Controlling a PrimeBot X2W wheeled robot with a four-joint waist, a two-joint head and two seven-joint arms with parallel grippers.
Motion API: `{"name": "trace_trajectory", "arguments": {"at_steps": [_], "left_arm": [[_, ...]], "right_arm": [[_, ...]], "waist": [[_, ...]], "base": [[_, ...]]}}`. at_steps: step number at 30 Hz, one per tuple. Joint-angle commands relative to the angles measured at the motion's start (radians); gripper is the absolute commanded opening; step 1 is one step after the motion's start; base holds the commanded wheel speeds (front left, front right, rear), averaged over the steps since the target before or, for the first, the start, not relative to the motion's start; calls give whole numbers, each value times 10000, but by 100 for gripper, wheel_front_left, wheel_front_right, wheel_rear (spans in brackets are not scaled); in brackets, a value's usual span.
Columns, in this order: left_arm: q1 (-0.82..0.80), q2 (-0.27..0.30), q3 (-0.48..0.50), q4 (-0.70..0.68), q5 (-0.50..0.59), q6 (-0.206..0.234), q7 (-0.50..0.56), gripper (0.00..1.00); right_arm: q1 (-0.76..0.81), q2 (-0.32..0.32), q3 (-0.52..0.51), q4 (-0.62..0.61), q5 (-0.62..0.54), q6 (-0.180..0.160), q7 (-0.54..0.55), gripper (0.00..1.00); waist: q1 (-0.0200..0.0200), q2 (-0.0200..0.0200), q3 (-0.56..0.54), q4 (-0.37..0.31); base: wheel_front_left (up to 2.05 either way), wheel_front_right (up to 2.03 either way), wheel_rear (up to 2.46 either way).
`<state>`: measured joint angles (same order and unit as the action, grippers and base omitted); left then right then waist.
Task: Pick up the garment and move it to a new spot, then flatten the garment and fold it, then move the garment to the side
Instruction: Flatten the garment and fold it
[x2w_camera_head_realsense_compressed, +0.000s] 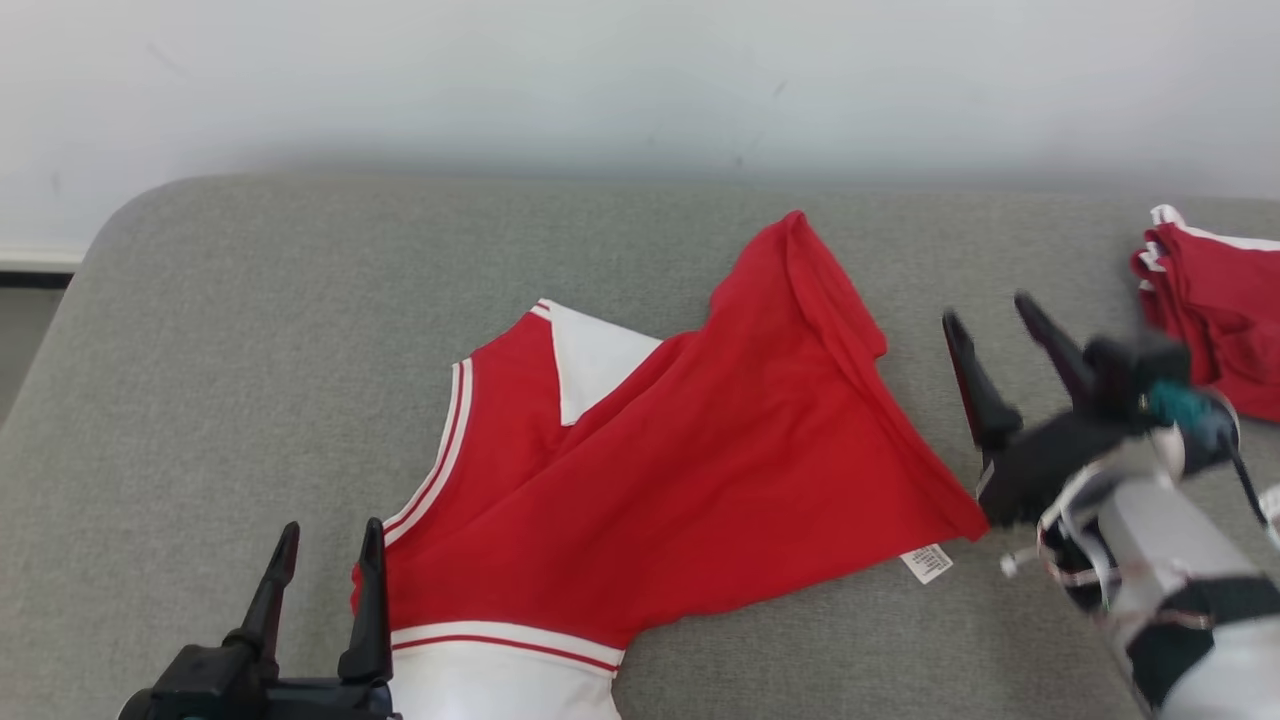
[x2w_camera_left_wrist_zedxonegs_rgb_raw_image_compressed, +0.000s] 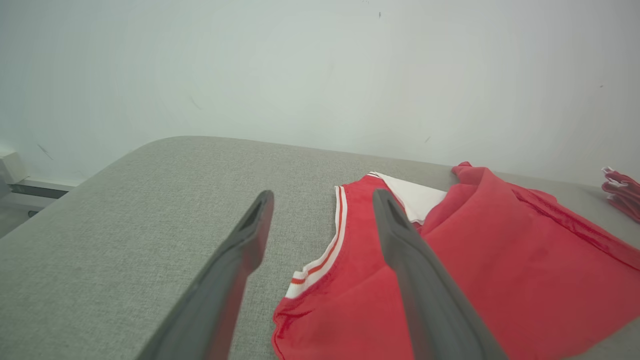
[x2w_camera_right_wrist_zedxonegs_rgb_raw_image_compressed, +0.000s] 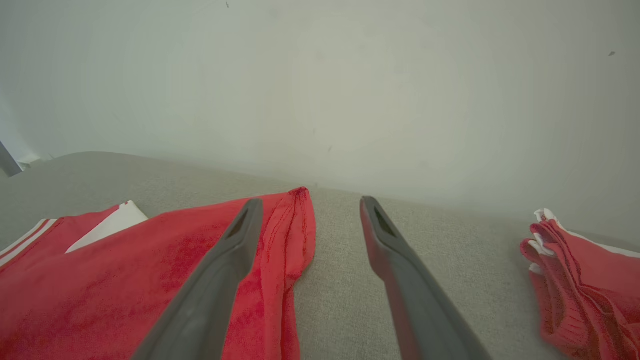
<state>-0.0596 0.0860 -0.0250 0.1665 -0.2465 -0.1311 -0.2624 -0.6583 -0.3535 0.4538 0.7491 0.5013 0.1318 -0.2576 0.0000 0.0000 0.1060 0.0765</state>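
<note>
Garment (x2w_camera_head_realsense_compressed: 650, 480) lies left of rt hand (x2w_camera_head_realsense_compressed: 986, 308) (spread wide).

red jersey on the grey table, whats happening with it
A two-armed robot is working on the red and white jersey, which lies on the grey padded table, rumpled and partly folded over itself. Neither arm holds it: the right end effector hangs open just off its right edge, and the left end effector is open by its lower left corner. A pile of red garments lies at the far right.
</note>
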Motion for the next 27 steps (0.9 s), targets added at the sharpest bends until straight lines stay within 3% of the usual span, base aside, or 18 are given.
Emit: {"name": "trace_trajectory", "arguments": {"at_steps": [1,6,14,20,27], "left_arm": [[161,59,81,-69,66,9,-33,100],[217,64,174,-152,137,9,-33,100],[110,111,185,-199,195,9,-33,100],[28,157,116,-145,201,9,-33,100],[-50,198,26,-104,124,9,-33,100]], "right_arm": [[643,-126,-129,-339,4,-28,-64,100],[2115,-298,-631,-1337,-311,-28,-80,100],[4375,-3,-1248,-2783,-1242,-28,283,100],[4645,301,-1643,-3041,-1913,-28,597,100],[4094,436,-1646,-2302,-2300,-28,792,100]], "waist": [[0,0,-210,-250],[0,0,-202,-323],[0,0,-79,-252],[0,0,-28,-144],[0,0,128,113]], "base": [[0,0,0],[0,0,0],[0,0,0],[0,0,0],[0,0,0]]}}
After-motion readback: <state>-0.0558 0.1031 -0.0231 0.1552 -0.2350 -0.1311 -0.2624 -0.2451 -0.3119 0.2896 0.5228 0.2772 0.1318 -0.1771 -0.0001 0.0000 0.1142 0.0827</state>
